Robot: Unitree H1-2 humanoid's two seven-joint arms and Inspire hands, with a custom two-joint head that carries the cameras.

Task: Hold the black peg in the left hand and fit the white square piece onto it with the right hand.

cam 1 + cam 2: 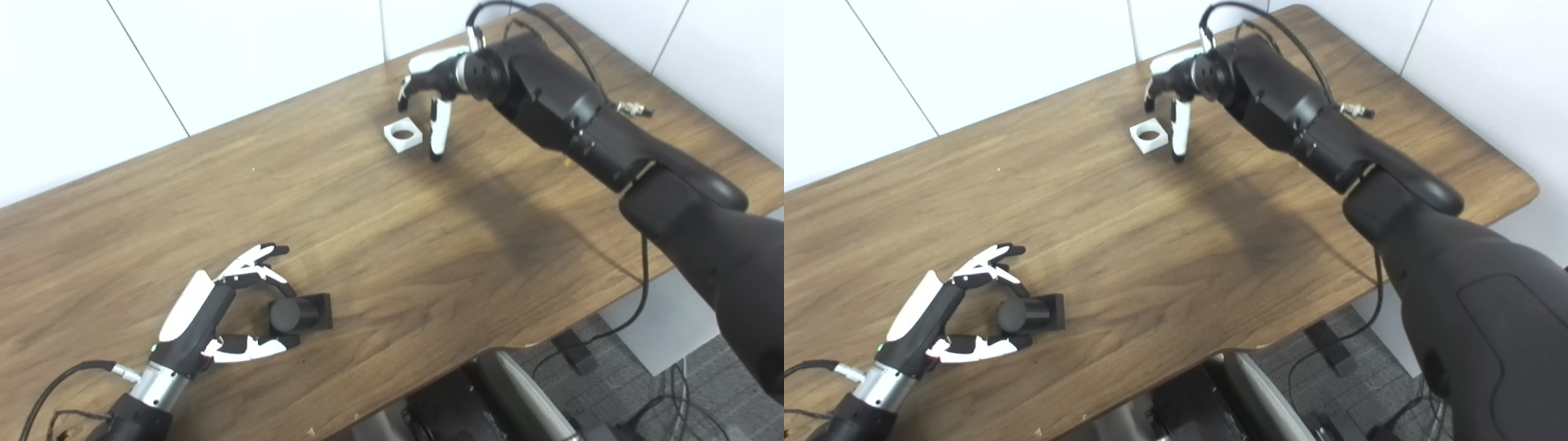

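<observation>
**Peg and square piece lie at opposite ends of the surface, a hand at each**

The black peg [300, 313] lies on its side near the front left of the wooden surface [392, 245], a short round cylinder joined to a flat square base, its round end pointing toward the left hand [226, 306]. That hand rests low over the wood with its fingers [260, 257] spread above the peg and its thumb [254, 349] stretched out below it, so the peg's round end sits in the gap between them. The fingers are apart and not clamped; whether any tip touches the peg cannot be told.

The white square piece [402, 136], flat on the wood with a round hole through its middle, lies far off toward the back edge, well apart from the peg. The right hand [429, 92] hangs over it, reached out on its long black arm [582, 122]. Its fingers are apart and curled downward: one dark tip is just behind the piece, and a long white finger [438, 131] points down just beside the piece's right edge, its tip at or near the wood. The piece is not lifted.

Behind the surface stands a white panelled wall [184, 49]. Below its front edge cables [612, 331] trail to a grey floor.
</observation>
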